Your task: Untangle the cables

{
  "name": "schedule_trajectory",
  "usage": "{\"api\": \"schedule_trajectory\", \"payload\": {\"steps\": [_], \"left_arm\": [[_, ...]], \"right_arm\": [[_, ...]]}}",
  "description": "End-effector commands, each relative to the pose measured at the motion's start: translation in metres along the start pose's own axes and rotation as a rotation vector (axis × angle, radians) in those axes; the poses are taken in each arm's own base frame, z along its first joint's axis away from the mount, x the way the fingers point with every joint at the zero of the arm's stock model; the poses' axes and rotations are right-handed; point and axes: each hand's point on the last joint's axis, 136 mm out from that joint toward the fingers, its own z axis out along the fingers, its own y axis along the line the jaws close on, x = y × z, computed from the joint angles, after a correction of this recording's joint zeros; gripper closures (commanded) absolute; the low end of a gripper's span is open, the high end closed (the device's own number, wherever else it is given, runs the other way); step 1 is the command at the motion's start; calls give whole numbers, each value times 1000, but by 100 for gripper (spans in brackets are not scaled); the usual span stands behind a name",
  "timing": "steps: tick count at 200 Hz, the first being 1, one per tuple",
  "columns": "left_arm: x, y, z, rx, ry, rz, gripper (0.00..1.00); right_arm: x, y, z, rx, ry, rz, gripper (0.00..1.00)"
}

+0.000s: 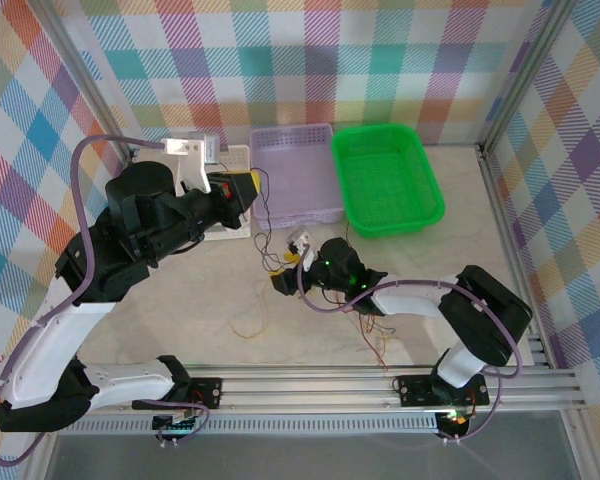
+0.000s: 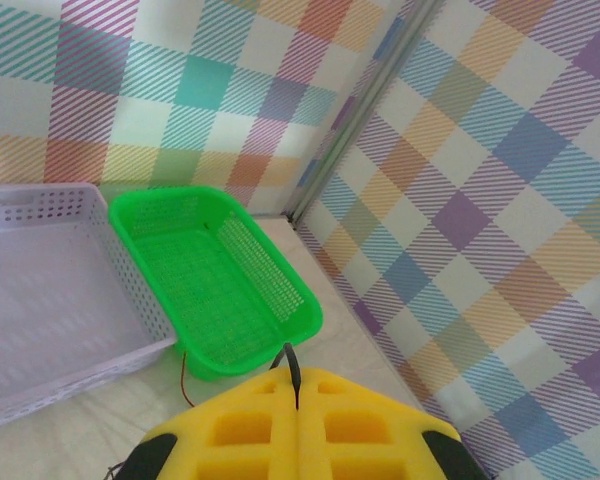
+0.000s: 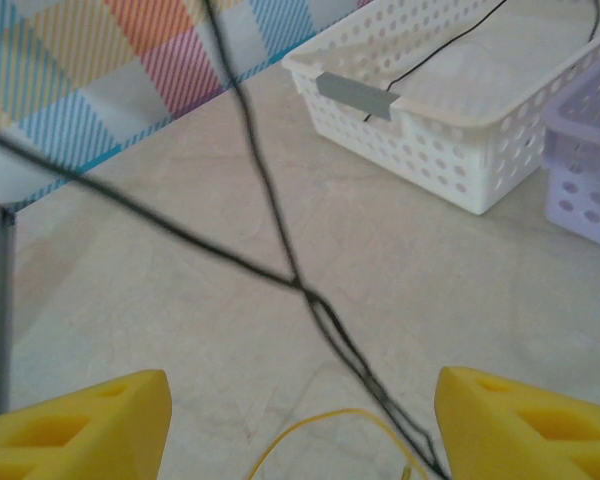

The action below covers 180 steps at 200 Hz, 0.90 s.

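Observation:
My left gripper [image 1: 244, 187] hovers over the back left of the table, its yellow fingers [image 2: 240, 430] shut on a black cable [image 2: 292, 362] whose end pokes out between them. That black cable [image 1: 263, 215] hangs down to a tangle by my right gripper [image 1: 285, 272]. My right gripper [image 3: 300, 430] is open, with two black cables [image 3: 300, 285] crossing above the table ahead of its fingers [image 3: 525, 420]. A yellow cable [image 3: 320, 420] loops between them on the table. More yellow cable [image 1: 248, 320] and red cable [image 1: 375, 335] lie under the right arm.
A purple basket [image 1: 325, 135] and a green basket [image 1: 435, 205] stand side by side at the back. A white basket [image 3: 460, 130] sits left of them under the left arm, with a black cable [image 3: 430, 60] trailing into it. Checked walls close in the table.

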Motion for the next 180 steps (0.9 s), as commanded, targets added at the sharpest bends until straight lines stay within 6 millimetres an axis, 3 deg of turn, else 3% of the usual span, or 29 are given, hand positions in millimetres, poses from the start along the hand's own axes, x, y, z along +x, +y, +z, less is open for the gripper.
{"api": "schedule_trajectory", "payload": {"steps": [1,29,64,93,152,168,180], "left_arm": [[-12,-4,-10,24,-41,-19,100],[-24,4,-25,-23,-86,15,100],[-44,11,-49,-80,-154,58,100],[-52,8,-55,-72,-174,64,100],[-55,1,-60,-37,-174,41,100],[-57,0,-65,-25,-179,35,100],[-57,0,-68,-28,-182,34,100]], "right_arm": [[-36,-5,2,61,-136,-39,31],[-30,-2,-2,44,-129,-34,32],[-6,-4,-5,41,-85,-15,32],[9,-8,0,41,-73,24,32],[7,-5,25,63,-64,6,34],[9,-9,29,84,-54,5,38],[12,-12,30,98,-40,10,51]]}}
